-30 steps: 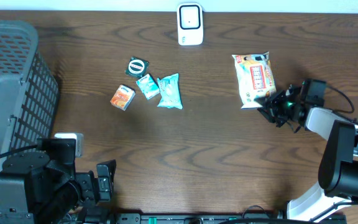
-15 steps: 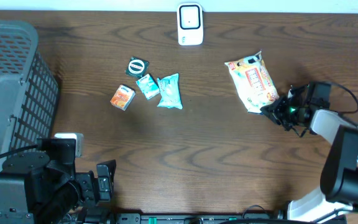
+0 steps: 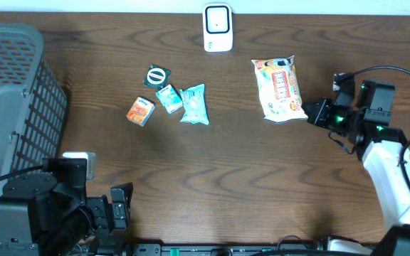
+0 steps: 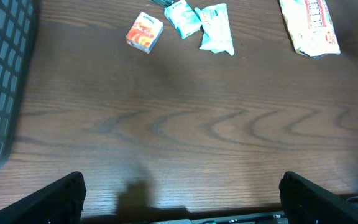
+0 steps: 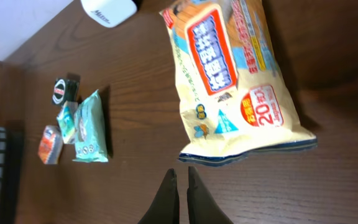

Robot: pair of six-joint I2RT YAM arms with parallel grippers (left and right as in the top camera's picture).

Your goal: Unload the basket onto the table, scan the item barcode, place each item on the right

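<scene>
The item, a cream and orange snack bag (image 3: 277, 89), lies flat on the brown table right of centre, its printed face up. My right gripper (image 3: 313, 113) sits just off the bag's right end. In the right wrist view its two black fingers (image 5: 180, 173) are pressed together with nothing between them, a small gap short of the bag's dark blue sealed edge (image 5: 247, 155). The white scanner (image 3: 218, 28) stands at the table's far edge. In the left wrist view my left gripper (image 4: 182, 205) hangs wide open over bare wood, near the front left.
A grey mesh basket (image 3: 13, 107) fills the far left. An orange box (image 3: 140, 112), two teal packets (image 3: 194, 104) (image 3: 167, 97) and a round black item (image 3: 157, 75) cluster left of centre. The right arm's cable loops by the right edge.
The right gripper has closed its last bit and swung up and right. The snack bag has slid left and turned, now lying more upright in the overhead view. The left arm has stayed still.
</scene>
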